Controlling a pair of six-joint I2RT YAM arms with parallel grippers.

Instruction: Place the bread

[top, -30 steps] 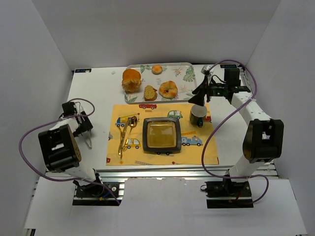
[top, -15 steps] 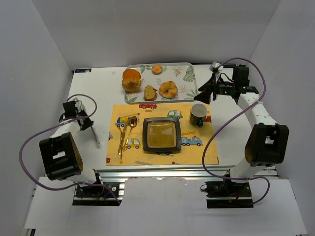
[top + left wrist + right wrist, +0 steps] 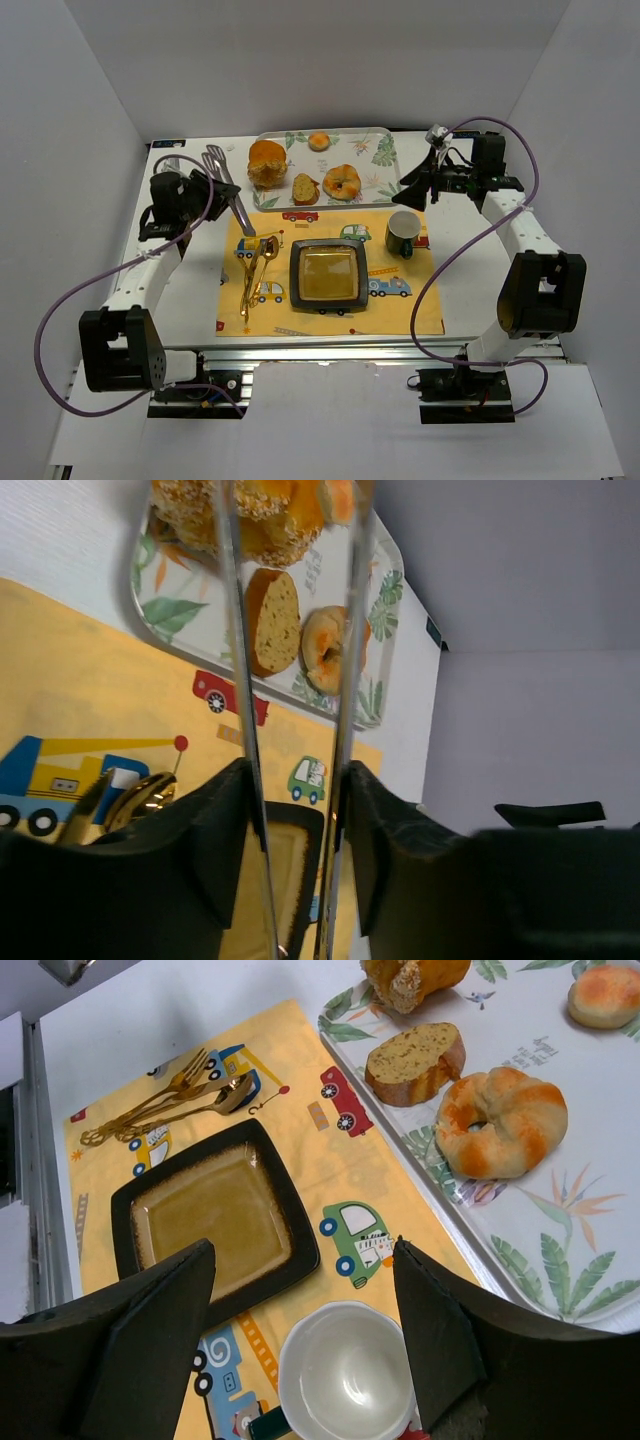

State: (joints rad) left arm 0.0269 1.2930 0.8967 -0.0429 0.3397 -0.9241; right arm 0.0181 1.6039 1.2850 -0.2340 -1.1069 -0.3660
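The bread (image 3: 266, 162), a chunky orange-brown roll, lies at the left end of the leaf-print tray (image 3: 380, 160); it also shows in both wrist views (image 3: 250, 510) (image 3: 410, 975). My left gripper (image 3: 200, 188) (image 3: 295, 780) is shut on metal tongs (image 3: 232, 200), whose two blades (image 3: 240, 660) run up between the pads toward the bread. The tong tips hang just left of the bread, apart from it. My right gripper (image 3: 412, 185) (image 3: 300, 1260) stands open and holds nothing, above the mug.
On the tray lie a ring pastry (image 3: 342, 182), a small brown slice (image 3: 305, 188) and a little bun (image 3: 319, 141). A yellow placemat (image 3: 400, 310) carries a dark square plate (image 3: 327, 274), gold cutlery (image 3: 255, 270) and a green mug (image 3: 403, 235).
My left arm has swung from the near-left of the table up to the tray's left end, carrying the tongs. The right gripper has drawn back slightly from the mug.
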